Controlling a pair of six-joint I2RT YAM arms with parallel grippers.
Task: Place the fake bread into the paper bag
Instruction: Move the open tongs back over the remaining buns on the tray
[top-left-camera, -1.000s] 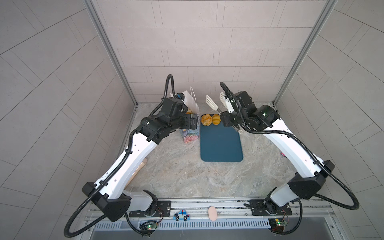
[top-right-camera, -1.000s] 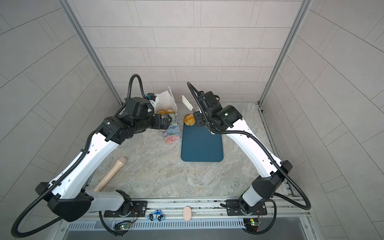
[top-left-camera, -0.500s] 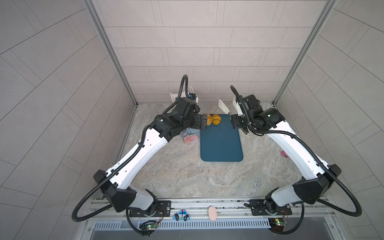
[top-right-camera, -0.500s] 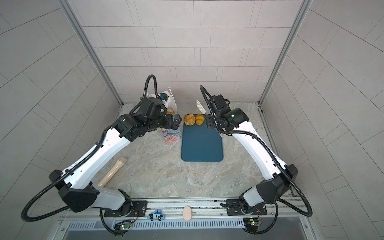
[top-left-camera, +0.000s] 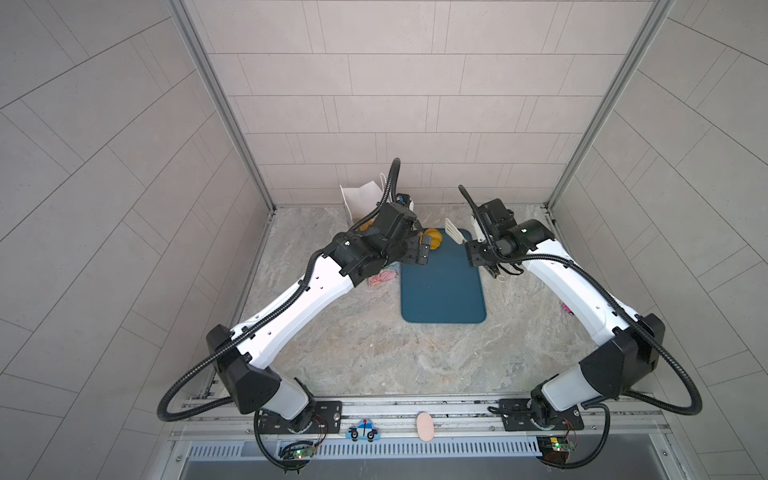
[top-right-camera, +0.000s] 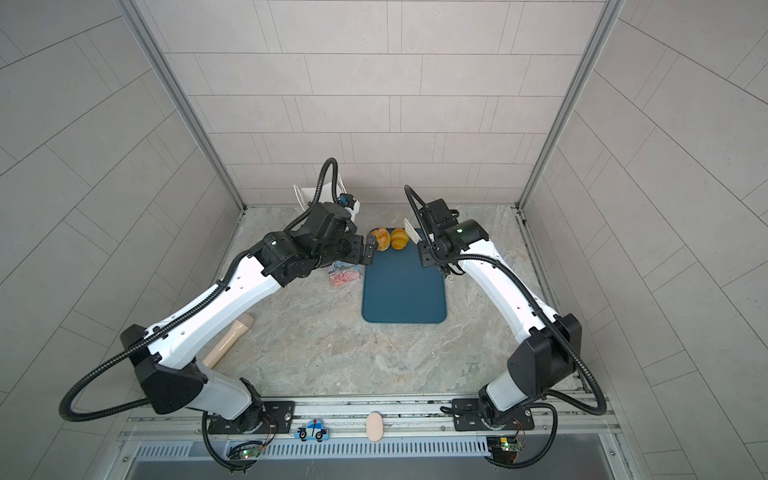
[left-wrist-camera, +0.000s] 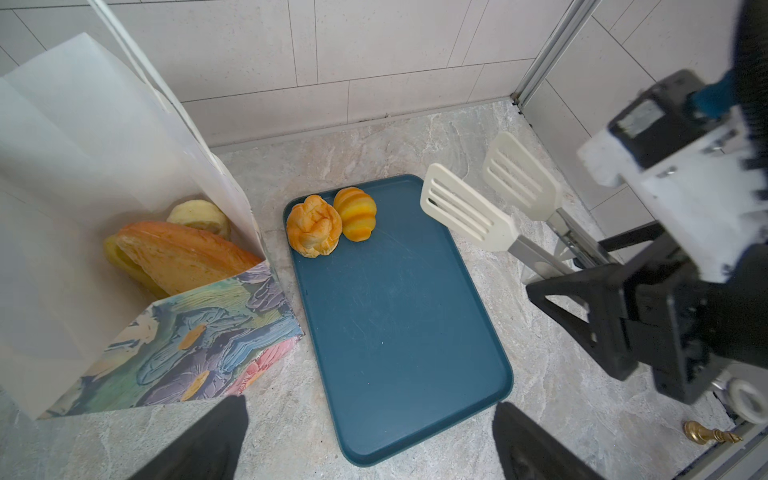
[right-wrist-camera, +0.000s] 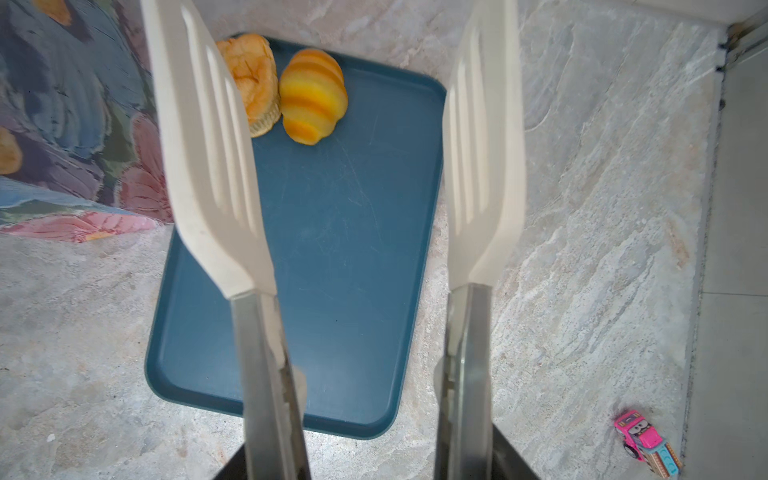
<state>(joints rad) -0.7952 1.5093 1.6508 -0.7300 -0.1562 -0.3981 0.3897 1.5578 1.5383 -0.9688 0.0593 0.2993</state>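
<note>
**Two glossy pieces wait on the tray; tongs spread and empty**

The tall white paper bag with a pastel painted flower print (left-wrist-camera: 187, 332) stands just beside the left end effector (left-wrist-camera: 370, 405), on its left, mouth gaping. Inside lie a long orange-brown toy loaf (left-wrist-camera: 183, 253) and a pale yellow toy roll (left-wrist-camera: 199, 214). That end effector is released, its fingers spread wide with nothing between them. Ahead of it, at the far corner of the dark blue plastic tray (left-wrist-camera: 395, 324) on the marbled counter (left-wrist-camera: 374, 137), a puffy golden toy bun (left-wrist-camera: 313, 226) and a striped yellow-orange toy croissant (left-wrist-camera: 355, 214) sit touching. Further right, the right end effector (left-wrist-camera: 582, 270) is clenched on cream slotted tongs with steel arms (left-wrist-camera: 465, 208). Their blades stand apart, empty and raised, touching neither piece.

Both pieces look light, smooth and rounded, so a glancing blade would likely make them skid or roll. The croissant, nearer the tongs, has a free side, and gripping across its thick middle seems safest. The bag is thin paper and may tip if nudged.
</note>
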